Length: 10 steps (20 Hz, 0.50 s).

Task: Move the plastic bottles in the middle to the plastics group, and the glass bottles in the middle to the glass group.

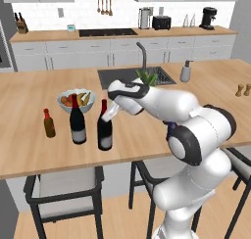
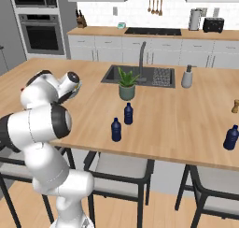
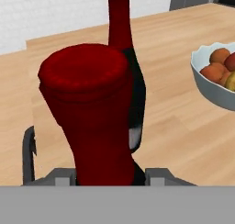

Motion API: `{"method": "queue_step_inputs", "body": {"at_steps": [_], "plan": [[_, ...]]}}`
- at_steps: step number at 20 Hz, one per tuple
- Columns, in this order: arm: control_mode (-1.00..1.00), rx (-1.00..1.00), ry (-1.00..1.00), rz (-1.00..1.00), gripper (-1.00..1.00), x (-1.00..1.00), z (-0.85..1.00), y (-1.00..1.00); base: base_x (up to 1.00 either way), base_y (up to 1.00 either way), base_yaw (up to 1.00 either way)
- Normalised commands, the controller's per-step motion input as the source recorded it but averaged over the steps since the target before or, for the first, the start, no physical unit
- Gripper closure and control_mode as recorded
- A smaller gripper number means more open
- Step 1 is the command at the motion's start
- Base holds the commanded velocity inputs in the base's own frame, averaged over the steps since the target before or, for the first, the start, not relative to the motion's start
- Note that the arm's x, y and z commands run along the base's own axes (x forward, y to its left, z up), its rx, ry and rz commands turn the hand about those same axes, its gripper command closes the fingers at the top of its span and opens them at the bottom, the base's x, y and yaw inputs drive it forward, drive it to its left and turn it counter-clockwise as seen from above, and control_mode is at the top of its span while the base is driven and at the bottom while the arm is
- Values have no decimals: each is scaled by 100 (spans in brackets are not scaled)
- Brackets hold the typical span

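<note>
1. The end effector (image 1: 110, 113) is at the neck of the dim-label wine bottle (image 1: 104, 127), which stands upright on the tabletop (image 1: 29, 135). In the hand view the red foil neck (image 3: 92, 113) sits between the finger tips. It looks clenched on the neck, but the contact itself is hidden, so I hedge on how firm the hold is.

2. The glass group stands at 9 o'clock of this bottle: the pale-label wine bottle (image 1: 77, 121) just beside it, and the small brown bottle (image 1: 49, 124) further out at 9 o'clock. The fruit bowl (image 1: 76, 101) lies at about 11 o'clock.

3. Risk A: a tall bottle held high on a smooth foil neck could swing or slip if the arm moves fast, and tip over when it is set down.

4. Risk B: the gap to the pale-label wine bottle is narrow. Any further drift toward 9 o'clock could knock it over, and it in turn the small brown bottle.

5. Risk C: on release, pulling the fingers off sideways rather than straight back may drag the neck and topple the bottle.

6. Two blue plastic bottles (image 2: 116, 130) (image 2: 128, 114) wait mid-tabletop near the potted plant (image 2: 126, 84); a third blue bottle (image 2: 230, 138) stands far off at 3 o'clock. The arm must swing wide to reach them, and its elbow could sweep the glass.
</note>
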Motion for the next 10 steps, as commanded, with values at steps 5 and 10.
{"method": "queue_step_inputs", "body": {"at_steps": [5,10], "plan": [[-100,0,0,7,100,31,-1,1,0,0,0],[-100,0,0,5,100,37,0,11,0,0,0]]}}
